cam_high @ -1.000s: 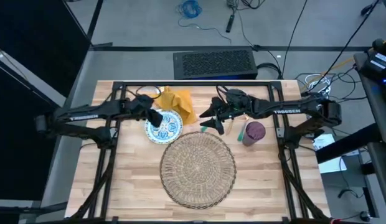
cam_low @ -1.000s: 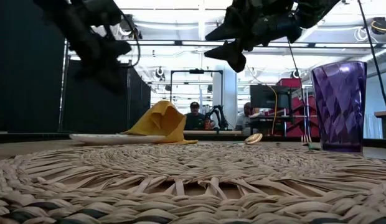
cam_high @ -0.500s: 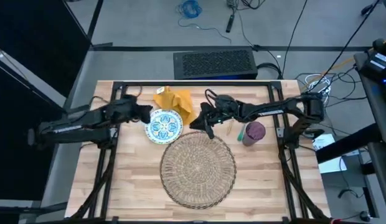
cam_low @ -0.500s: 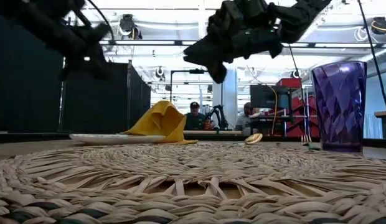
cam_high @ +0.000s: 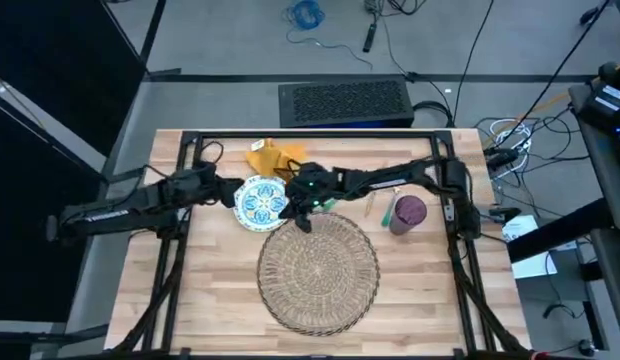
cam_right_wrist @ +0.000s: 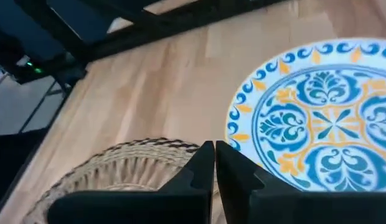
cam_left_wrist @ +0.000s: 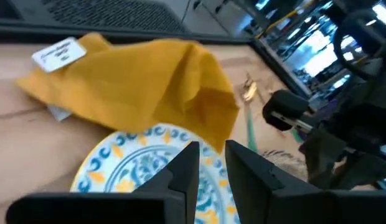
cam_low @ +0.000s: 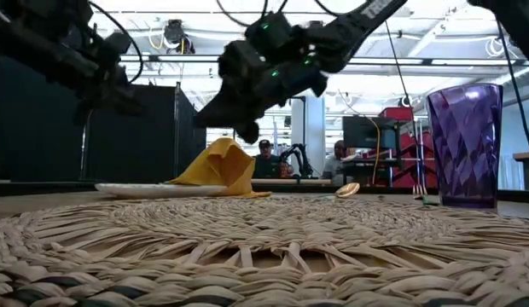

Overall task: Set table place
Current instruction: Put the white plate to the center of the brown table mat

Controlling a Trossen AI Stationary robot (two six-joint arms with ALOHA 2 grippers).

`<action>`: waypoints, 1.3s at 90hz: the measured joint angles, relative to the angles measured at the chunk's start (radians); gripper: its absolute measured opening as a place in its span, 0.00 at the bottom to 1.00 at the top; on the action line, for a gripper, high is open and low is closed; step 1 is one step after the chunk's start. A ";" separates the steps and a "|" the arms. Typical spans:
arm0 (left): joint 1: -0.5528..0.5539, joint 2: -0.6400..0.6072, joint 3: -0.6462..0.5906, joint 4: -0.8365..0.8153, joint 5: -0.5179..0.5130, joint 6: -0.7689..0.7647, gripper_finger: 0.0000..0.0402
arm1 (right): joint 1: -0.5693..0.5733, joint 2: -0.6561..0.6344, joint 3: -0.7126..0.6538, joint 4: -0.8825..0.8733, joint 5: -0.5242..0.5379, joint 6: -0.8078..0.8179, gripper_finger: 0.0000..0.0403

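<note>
Hovering over the plate [cam_high: 262, 203], near the desk [cam_high: 220, 300] far edge, the right hand [cam_high: 303, 212] has fingers pressed together, empty, w/ mat [cam_high: 318, 268] bare at centre. Left hand [cam_high: 228, 190], fingers slightly apart, waits beside the plate's other rim; napkin [cam_high: 277, 161] overlaps it.

mat [cam_high: 317, 269] 1 | plate [cam_high: 262, 203] 1 | napkin [cam_high: 277, 160] 1 | cup [cam_high: 407, 213] 1
</note>
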 joint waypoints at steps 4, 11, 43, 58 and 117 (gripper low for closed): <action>0.000 0.002 -0.006 -0.011 -0.008 -0.002 0.16 | -0.009 0.015 0.009 -0.013 0.000 0.000 0.00; 0.000 0.008 -0.007 -0.032 -0.022 -0.003 0.16 | -0.028 0.029 0.011 -0.041 0.001 0.000 0.00; 0.000 0.033 -0.007 -0.143 -0.095 -0.053 0.16 | -0.097 0.033 0.013 -0.115 0.014 -0.004 0.00; 0.000 0.062 -0.007 -0.148 -0.097 -0.054 0.16 | -0.098 0.033 0.013 -0.160 0.055 -0.011 0.00; 0.000 0.171 -0.007 -0.136 -0.101 -0.055 0.16 | -0.097 0.056 0.013 -0.184 0.164 -0.003 0.00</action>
